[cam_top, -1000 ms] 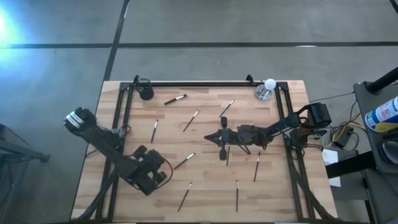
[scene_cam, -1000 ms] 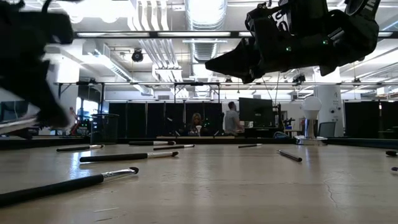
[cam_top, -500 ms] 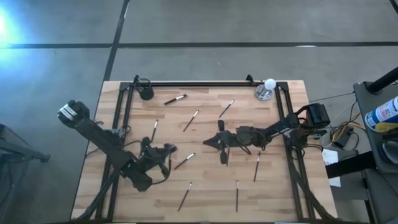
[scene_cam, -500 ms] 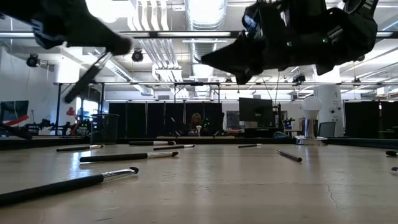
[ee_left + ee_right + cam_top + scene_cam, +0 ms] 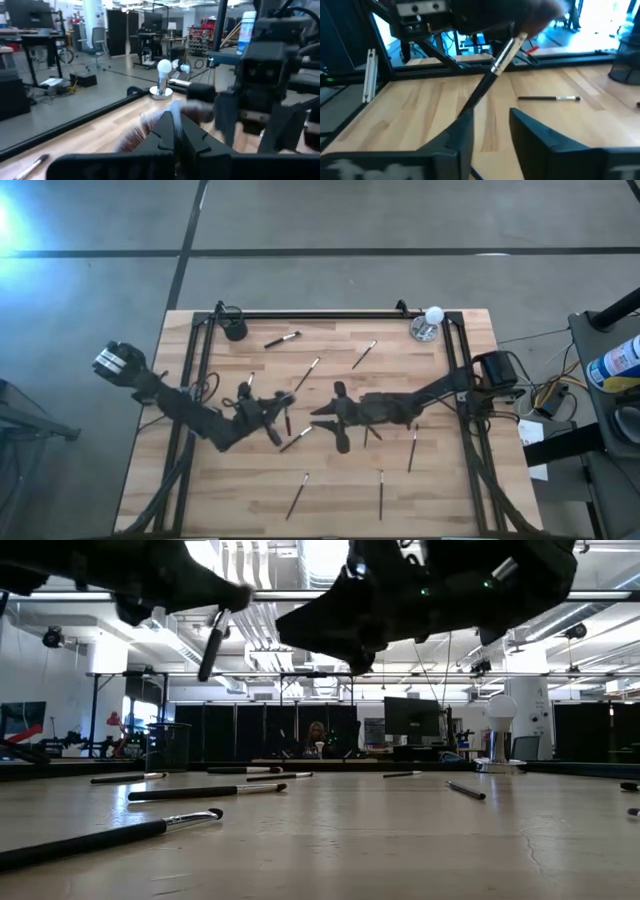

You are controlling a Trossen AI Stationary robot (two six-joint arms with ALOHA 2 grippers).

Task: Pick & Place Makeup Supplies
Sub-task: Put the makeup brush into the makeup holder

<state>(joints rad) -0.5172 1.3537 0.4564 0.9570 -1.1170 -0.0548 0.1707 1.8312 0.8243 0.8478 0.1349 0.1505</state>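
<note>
The left gripper (image 5: 281, 402) hangs above the middle of the table (image 5: 330, 480), and its fingers are pressed together on a makeup brush (image 5: 287, 417). In the low view this brush (image 5: 212, 643) hangs slanted in the air below the gripper, with no contact to the wood. In the left wrist view the fluffy brown head of the brush (image 5: 142, 135) shows just behind the closed fingertips (image 5: 167, 131).

The right gripper (image 5: 328, 416) is just beside the left one, facing it, and its fingers stand apart. In the right wrist view the held brush (image 5: 492, 80) comes down to the gap between these fingers (image 5: 462, 132); whether they touch it, one cannot tell.

The other makeup brushes (image 5: 296, 496) lie scattered flat on the table around both grippers; one (image 5: 295, 440) is just under them. The small black cup (image 5: 235, 330) and the white ball (image 5: 432, 315) stand at the far corners, well apart from the grippers.
</note>
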